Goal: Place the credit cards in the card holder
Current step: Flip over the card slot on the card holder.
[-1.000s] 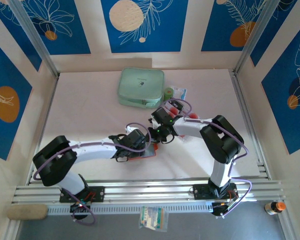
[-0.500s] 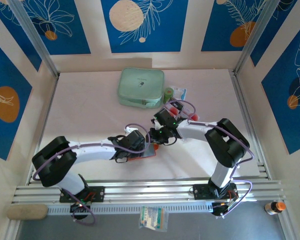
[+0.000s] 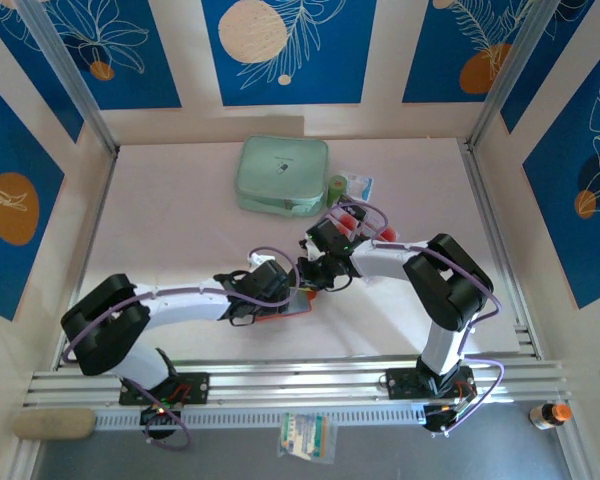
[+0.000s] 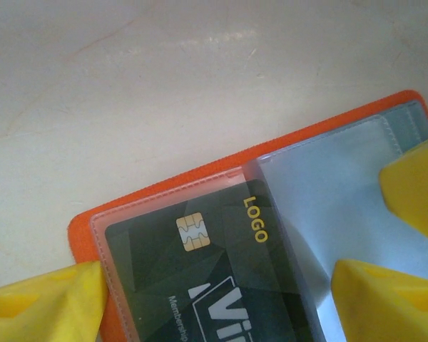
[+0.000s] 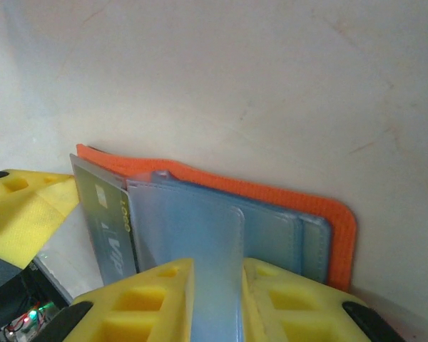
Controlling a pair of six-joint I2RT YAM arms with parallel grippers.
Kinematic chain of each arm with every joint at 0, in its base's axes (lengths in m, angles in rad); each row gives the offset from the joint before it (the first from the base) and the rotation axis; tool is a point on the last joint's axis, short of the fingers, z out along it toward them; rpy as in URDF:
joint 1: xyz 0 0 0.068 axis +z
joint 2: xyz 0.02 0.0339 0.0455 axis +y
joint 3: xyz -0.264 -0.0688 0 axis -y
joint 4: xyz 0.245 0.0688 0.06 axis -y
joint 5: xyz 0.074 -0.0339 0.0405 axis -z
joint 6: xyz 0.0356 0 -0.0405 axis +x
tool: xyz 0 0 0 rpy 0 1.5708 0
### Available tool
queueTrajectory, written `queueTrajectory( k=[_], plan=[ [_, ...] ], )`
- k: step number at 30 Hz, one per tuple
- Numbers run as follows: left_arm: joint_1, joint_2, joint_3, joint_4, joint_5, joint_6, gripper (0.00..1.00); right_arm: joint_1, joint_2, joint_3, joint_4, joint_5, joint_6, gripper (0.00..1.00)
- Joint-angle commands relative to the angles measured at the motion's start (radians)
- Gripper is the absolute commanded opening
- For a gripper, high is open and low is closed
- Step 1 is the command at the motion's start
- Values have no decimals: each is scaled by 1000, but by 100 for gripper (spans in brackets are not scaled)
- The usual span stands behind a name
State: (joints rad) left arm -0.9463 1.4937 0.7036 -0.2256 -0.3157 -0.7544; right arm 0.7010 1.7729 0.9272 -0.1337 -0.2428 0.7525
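The orange card holder (image 4: pixel 164 192) lies open on the table, also seen under both wrists (image 3: pixel 283 312). A dark card (image 4: pixel 200 263) with a chip and "LOGO" sits in its clear pocket. My left gripper (image 4: pixel 214 285) is open, its yellow fingers (image 4: pixel 43 306) straddling the holder's near edge. My right gripper (image 5: pixel 217 274) is part open around a greyish-blue inner flap (image 5: pixel 214 235) of the holder, and the dark card (image 5: pixel 107 214) sticks out beside it. Pale credit cards with red circles (image 3: pixel 347 214) peek out behind the right arm.
A mint-green zip case (image 3: pixel 282 175) lies at the back centre, with a small green cylinder (image 3: pixel 337 186) and a clear packet (image 3: pixel 359 185) to its right. Aluminium rails (image 3: pixel 300 380) run along the near edge and the right side.
The right wrist has shifted slightly over the holder's right half. The left arm has stayed almost still at the holder.
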Motion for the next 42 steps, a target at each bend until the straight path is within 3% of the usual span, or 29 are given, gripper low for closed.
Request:
queueTrajectory(
  k=[1, 6, 11, 15, 31, 42],
  plan=[
    [-5, -36, -6, -37, -30, -2, 84, 9, -13, 20, 3, -66, 9, 23],
    [-2, -106, 9, -86, -65, 10, 92, 19, -47, 27, 8, -99, 29, 26],
    [9, -226, 10, -140, -113, 24, 95, 44, -82, 49, -20, -93, 46, 42],
    [26, -316, -4, -174, -135, 27, 96, 65, -71, 87, -39, -85, 53, 50],
    [69, -494, -94, -227, -152, 4, 96, 153, 188, 289, -2, -115, 117, 53],
    [77, -462, -149, -191, -126, -6, 97, 146, 190, 271, 21, -124, 129, 52]
  ],
)
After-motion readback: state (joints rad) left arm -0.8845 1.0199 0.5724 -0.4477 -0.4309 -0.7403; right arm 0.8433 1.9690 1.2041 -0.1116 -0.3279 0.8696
